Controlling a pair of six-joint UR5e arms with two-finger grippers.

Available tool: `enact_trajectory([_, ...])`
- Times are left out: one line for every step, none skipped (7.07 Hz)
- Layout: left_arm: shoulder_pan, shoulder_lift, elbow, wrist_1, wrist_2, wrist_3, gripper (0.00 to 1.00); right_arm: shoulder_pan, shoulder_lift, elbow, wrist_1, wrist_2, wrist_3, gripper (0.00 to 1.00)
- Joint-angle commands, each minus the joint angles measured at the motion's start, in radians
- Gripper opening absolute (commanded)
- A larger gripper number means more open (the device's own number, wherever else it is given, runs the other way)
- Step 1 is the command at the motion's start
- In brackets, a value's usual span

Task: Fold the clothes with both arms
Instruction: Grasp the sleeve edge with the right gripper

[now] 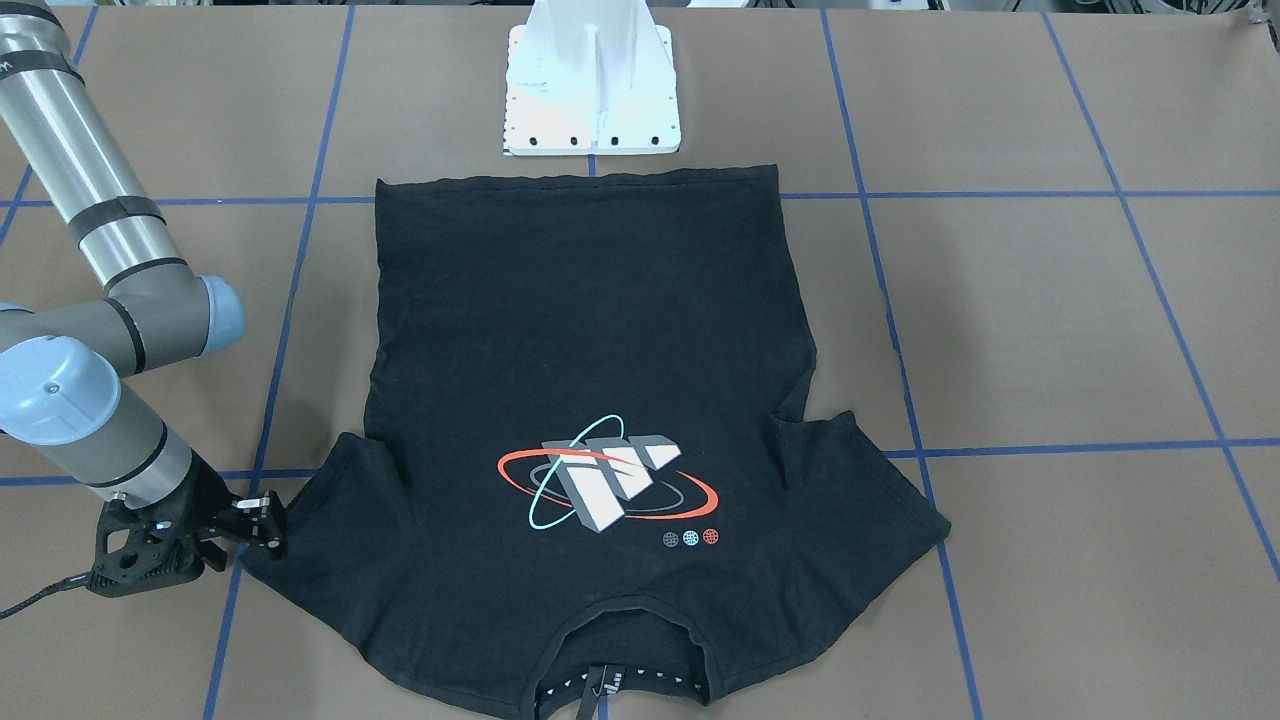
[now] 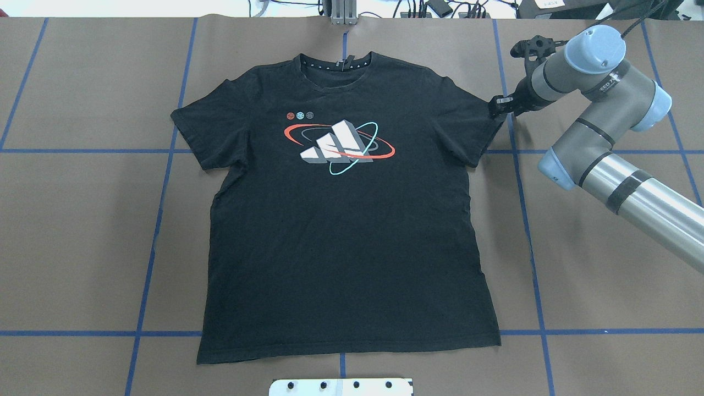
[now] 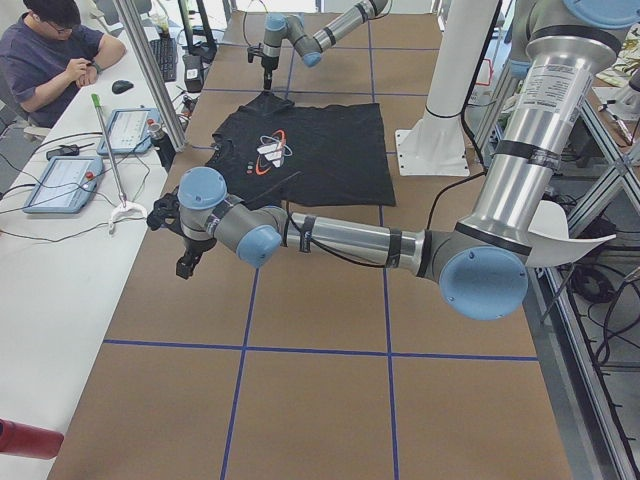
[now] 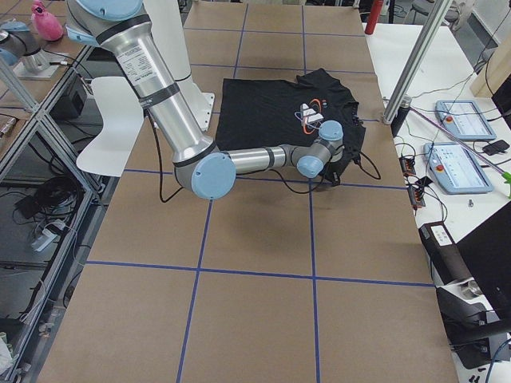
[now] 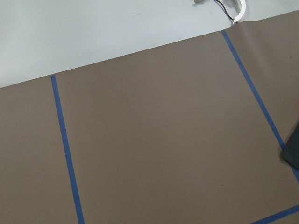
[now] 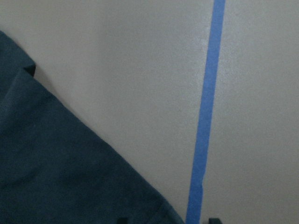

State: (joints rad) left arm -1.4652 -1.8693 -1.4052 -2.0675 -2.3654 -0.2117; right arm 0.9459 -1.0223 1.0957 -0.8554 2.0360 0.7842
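Observation:
The black T-shirt [image 2: 341, 231] lies flat on the brown table, logo [image 2: 338, 146] up, collar away from the robot. It also shows in the front view [image 1: 590, 340]. My right gripper [image 2: 496, 105] is low at the outer edge of the shirt's left sleeve, seen at the left in the front view [image 1: 262, 520]. In the right wrist view its fingertips [image 6: 121, 220] stand apart, open, with the sleeve edge [image 6: 70, 177] between them. My left gripper [image 3: 188, 262] hangs over bare table left of the shirt; I cannot tell if it is open. The left wrist view shows only a sleeve tip [image 5: 292, 150].
The white pedestal base [image 1: 592, 90] stands just behind the shirt's hem. Blue tape lines [image 2: 159, 209] grid the table. A white side table with control tablets [image 3: 65, 180] and a seated operator [image 3: 50, 50] lies beyond the far edge.

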Motion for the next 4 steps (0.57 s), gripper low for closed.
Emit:
enact_trajectory([-0.001, -0.002, 0.0, 0.001, 0.0, 0.0, 1.0, 0.001, -0.002, 0.0, -0.001, 0.001, 0.003, 0.37])
enact_trajectory([0.0, -0.002, 0.0, 0.001, 0.0, 0.0, 1.0, 0.001, 0.001, 0.0, -0.002, 0.0, 0.001, 0.19])
enact_trajectory([0.0, -0.004, -0.001, 0.001, 0.0, 0.0, 1.0, 0.001, 0.001, 0.0, -0.002, 0.0, 0.003, 0.08])
enact_trajectory([0.0, -0.005, 0.0, 0.001, 0.002, 0.0, 1.0, 0.001, 0.001, 0.0, -0.002, 0.0, 0.003, 0.0])
